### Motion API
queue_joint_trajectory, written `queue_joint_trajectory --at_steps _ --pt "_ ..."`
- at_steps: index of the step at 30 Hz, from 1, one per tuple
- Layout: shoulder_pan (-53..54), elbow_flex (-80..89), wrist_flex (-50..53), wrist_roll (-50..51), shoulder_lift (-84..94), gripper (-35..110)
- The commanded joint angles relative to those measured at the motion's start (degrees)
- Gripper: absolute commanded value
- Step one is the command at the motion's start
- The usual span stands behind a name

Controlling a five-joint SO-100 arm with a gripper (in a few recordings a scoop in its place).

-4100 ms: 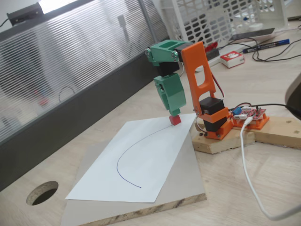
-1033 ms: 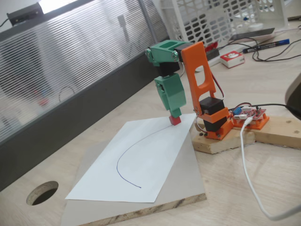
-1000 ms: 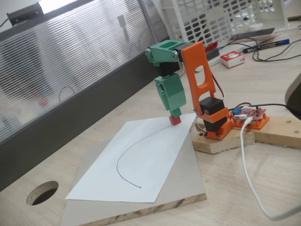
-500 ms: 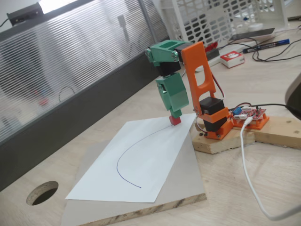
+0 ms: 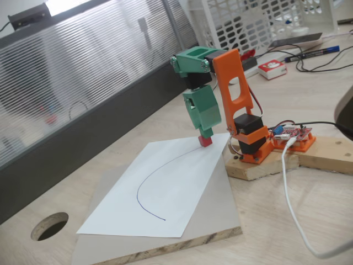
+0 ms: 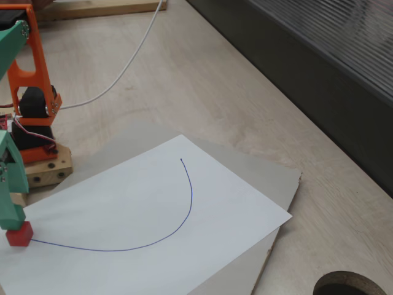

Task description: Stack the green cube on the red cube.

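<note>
One green pincer [image 5: 206, 132] points straight down over the far right corner of a white sheet of paper [image 5: 165, 187], its tip at the green cube on the red cube [image 5: 205, 141]. The jaws are part open, though this is hard to tell from either fixed view: the tip is narrow and partly merges with the cube beneath it. The green cube shows below the pincer, resting on the red cube.

The second fixed view shows the same arrangement from the other side: the pincer [image 6: 12, 222] stands upright over the green cube on the red cube [image 6: 19, 233], which sits at one end of a blue curved pen line [image 6: 178, 215] drawn across the paper.

Step in hand, as judged: release of the green cube on the red cube. The next move would call for opening the jaws fully and a straight rise, with no sideways drag, since so small a cube would slide easily on paper.

The red cube is matte, plain, square-edged, flat on the sheet. Paper lies on a grey board [image 5: 220, 215] on the wooden table [image 5: 309, 210]; the orange arm base [image 5: 251, 143] stands just beside it.
</note>
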Motion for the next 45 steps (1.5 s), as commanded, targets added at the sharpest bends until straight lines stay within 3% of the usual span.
queue_joint_trajectory --at_steps 1,11,21,34,45 --pt "0.1 -2.2 1.3 0.8 2.0 38" --pt "0.0 -13.8 10.2 0.8 1.9 38" --pt "0.1 -14.6 13.8 0.8 1.9 37" --pt "0.2 -15.1 14.6 0.9 2.0 5" --pt "0.2 -14.3 14.6 0.8 1.0 2"
